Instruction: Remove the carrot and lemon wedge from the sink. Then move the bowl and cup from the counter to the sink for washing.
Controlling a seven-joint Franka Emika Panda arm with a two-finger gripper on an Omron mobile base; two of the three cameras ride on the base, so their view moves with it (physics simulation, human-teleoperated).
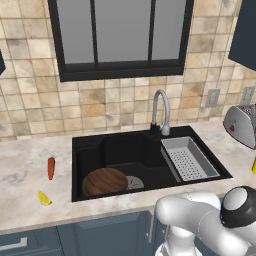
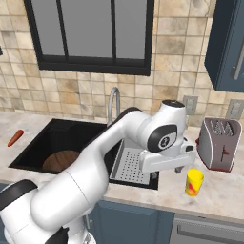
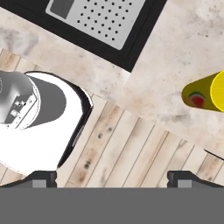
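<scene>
The orange carrot [image 1: 50, 168] [image 2: 15, 137] lies on the beige counter [image 1: 22, 160] left of the black sink [image 1: 90, 145] [image 2: 57, 136]. A yellow lemon wedge [image 1: 43, 198] rests nearer the counter's front edge. Inside the basin sits the brown bowl [image 1: 105, 181] [image 2: 61, 161]. The yellow cup [image 2: 194, 182] [image 3: 205, 92] stands upright on the counter right of the sink, a sliver of the cup [image 1: 254, 165] at the frame edge. My gripper [image 2: 166, 172] [image 3: 113, 178] hovers open and empty over the counter's front edge, just left of the cup.
A grey perforated tray [image 1: 189, 157] [image 2: 128, 164] [image 3: 98, 17] fills the sink's right side under the curved faucet [image 1: 161, 112] [image 2: 113, 102]. A silver toaster [image 1: 242, 125] [image 2: 219, 144] stands behind the cup. Wood floor [image 3: 131, 144] lies below the counter edge.
</scene>
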